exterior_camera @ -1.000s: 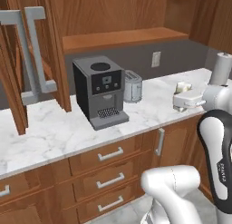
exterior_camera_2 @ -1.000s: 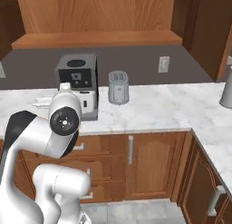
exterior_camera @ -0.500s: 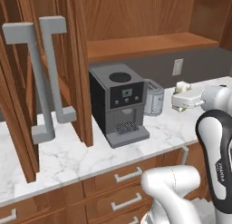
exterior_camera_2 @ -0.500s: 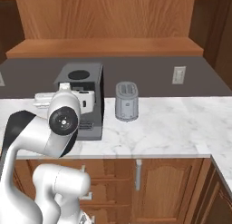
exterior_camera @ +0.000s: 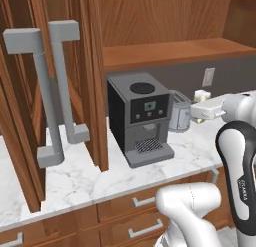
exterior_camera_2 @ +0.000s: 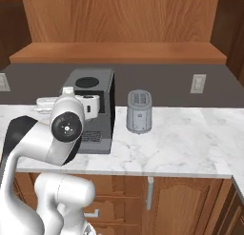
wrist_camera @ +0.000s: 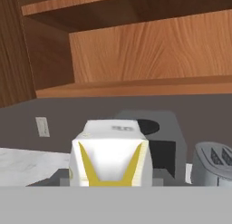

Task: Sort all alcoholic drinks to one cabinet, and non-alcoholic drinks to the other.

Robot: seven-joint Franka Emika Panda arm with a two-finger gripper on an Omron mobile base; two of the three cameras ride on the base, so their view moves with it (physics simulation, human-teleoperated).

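A short pale cream carton (wrist_camera: 108,153) with yellow stripes, one of the non-alcoholic drinks, sits upright between my fingers, and my gripper (wrist_camera: 108,177) is shut on it. In the left base view the gripper (exterior_camera: 201,104) hangs above the counter to the right of the toaster, with the carton (exterior_camera: 201,95) showing just over the hand. In the right base view the hand (exterior_camera_2: 71,104) is in front of the coffee machine. The alcoholic drinks are out of view.
A black coffee machine (exterior_camera: 140,116) and a silver toaster (exterior_camera: 179,113) stand on the marble counter (exterior_camera: 90,176) under a wooden shelf (exterior_camera: 170,53). Open cabinet doors with grey handles (exterior_camera: 55,91) jut out on the left. Drawers run below the counter.
The base has driven forward, so the coffee machine and toaster have slid right in both base views. The carton stays in my grip, unchanged.
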